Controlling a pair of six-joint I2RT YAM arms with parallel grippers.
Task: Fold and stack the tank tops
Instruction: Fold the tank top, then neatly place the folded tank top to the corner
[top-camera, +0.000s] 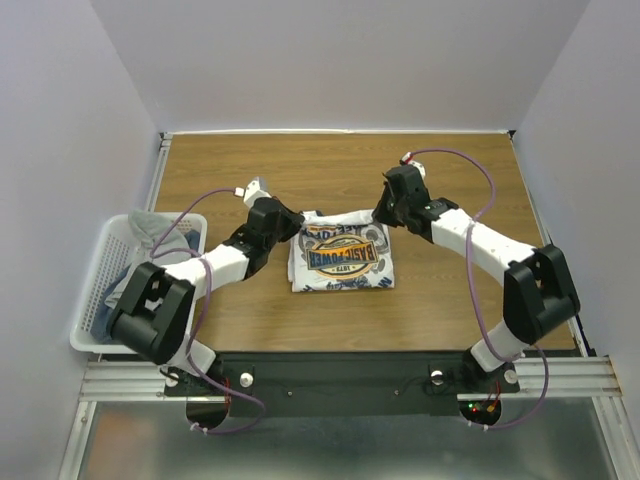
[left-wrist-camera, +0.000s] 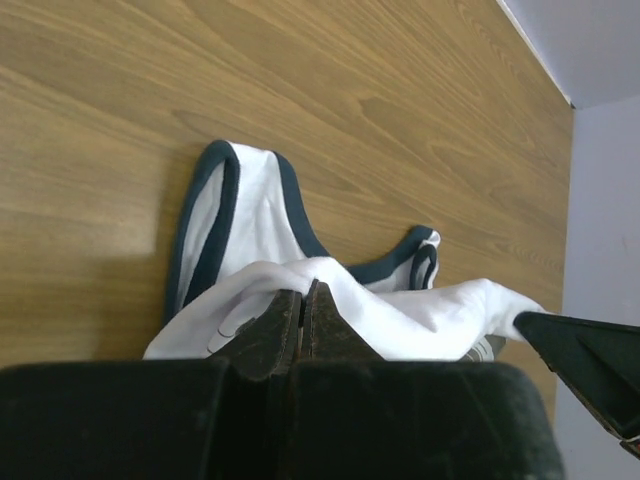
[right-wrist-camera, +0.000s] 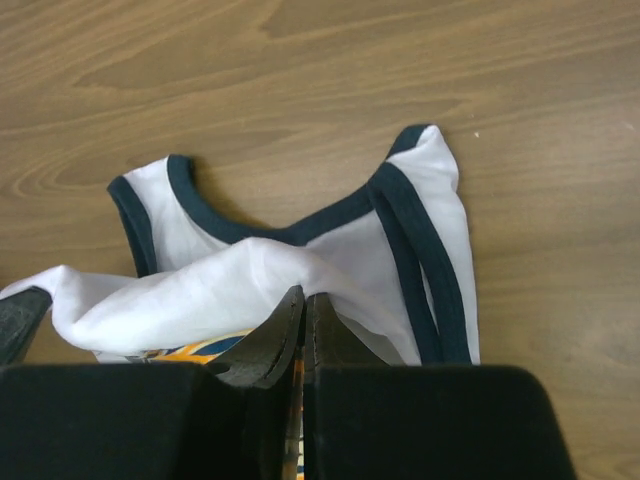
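White tank top at mid worktop, folded into rough rectangle, blue-orange graphic facing up. My left fingers closed, pinching white cloth at top's far-left corner. My right fingers closed, pinching same top at far-right corner. Pinched fold raised off wood, sagging between my two grips. Navy-edged straps lie flat on worktop just beyond fold. White lattice basket at left edge of worktop, grey cloth piled inside, well apart from white tank top.
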